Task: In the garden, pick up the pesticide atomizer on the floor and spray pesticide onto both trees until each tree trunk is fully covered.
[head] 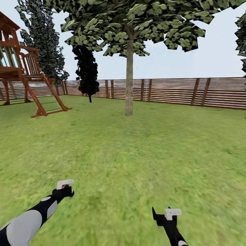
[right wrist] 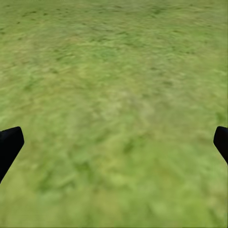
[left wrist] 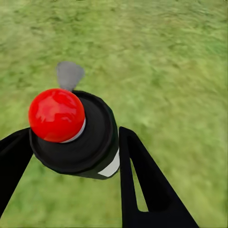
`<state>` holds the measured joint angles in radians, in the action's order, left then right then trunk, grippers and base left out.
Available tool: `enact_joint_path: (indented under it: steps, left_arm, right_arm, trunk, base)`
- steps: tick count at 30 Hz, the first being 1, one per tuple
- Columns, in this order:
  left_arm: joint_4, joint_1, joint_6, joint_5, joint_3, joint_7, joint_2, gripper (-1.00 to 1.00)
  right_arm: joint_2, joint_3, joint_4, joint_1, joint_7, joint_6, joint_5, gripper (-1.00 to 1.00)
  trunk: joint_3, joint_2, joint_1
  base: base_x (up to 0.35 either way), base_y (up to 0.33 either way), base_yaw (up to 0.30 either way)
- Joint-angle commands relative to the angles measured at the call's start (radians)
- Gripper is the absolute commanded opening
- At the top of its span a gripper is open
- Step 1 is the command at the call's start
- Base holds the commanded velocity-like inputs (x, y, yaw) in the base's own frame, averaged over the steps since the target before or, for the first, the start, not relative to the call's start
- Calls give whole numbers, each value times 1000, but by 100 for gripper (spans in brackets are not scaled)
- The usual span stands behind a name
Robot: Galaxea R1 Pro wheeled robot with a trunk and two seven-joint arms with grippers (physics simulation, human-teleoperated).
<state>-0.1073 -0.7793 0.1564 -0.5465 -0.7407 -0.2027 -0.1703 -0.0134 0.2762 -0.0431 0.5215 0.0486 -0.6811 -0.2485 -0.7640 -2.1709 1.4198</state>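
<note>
The atomizer (left wrist: 80, 137) is clamped between the 2 black fingers (left wrist: 142, 180) of the left gripper (left wrist: 71, 156), with its red cap (left wrist: 56, 115) facing the left wrist camera and a white label patch seen at its side; lawn (left wrist: 166, 61) lies beyond it. In the head view the left gripper (head: 65, 187) is held low at the left over the grass. The right gripper (head: 163, 216) is seen low at the right, and in the right wrist view its 2 fingertips (right wrist: 9, 145) are spread wide apart with nothing between them but grass. 1 tree (head: 130, 30) with a bare grey-brown trunk (head: 129, 78) stands ahead, well apart from both grippers, before the slat fence (head: 177, 90). A dark columnar tree (head: 87, 71) and a wooden play frame (head: 24, 71) are seen at the left.
</note>
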Motion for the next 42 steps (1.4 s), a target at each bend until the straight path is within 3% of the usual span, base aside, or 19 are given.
enact_joint_path:
  steps: [1,42]
  left_arm:
    - [0,0,0,0,0,0,0,-100]
    - [0,0,0,0,0,0,0,-100]
  right_arm:
    - [0,0,0,0,0,0,0,100]
    - [0,0,0,0,0,0,0,100]
  trunk:
    - [0,0,0]
    - [0,0,0]
  base:
    - [338,0,0]
    - [338,0,0]
